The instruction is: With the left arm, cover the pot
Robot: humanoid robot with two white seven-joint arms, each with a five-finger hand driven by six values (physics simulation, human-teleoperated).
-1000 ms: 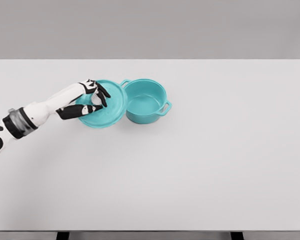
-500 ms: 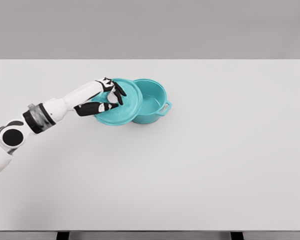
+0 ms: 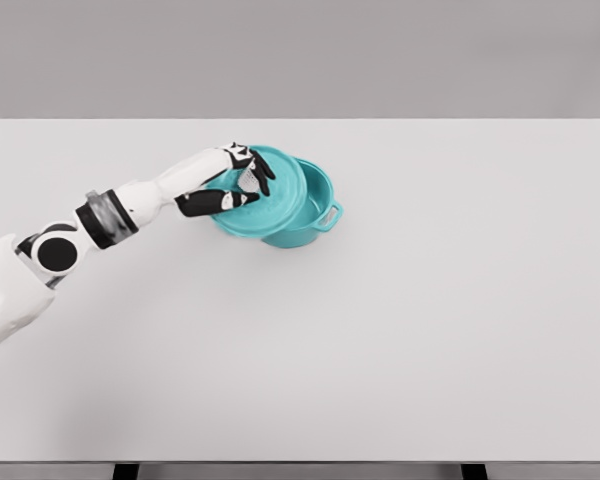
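Note:
A teal pot (image 3: 310,215) with side handles stands on the white table (image 3: 400,330), left of the middle and toward the back. Its teal lid (image 3: 275,200) hangs tilted over the pot's left part, hiding most of the opening; only the right rim and one handle (image 3: 330,215) show. My left hand (image 3: 242,185) is shut on the lid's knob, with dark fingers curled over the lid's centre-left. The left arm (image 3: 110,215) reaches in from the lower left. No right arm shows.
The table's front edge runs along the bottom of the view, with dark legs (image 3: 125,471) beneath. A grey wall stands behind the table's back edge.
My left hand has carried the lid to the right, from beside the pot to over its left part. The pot has stayed in place.

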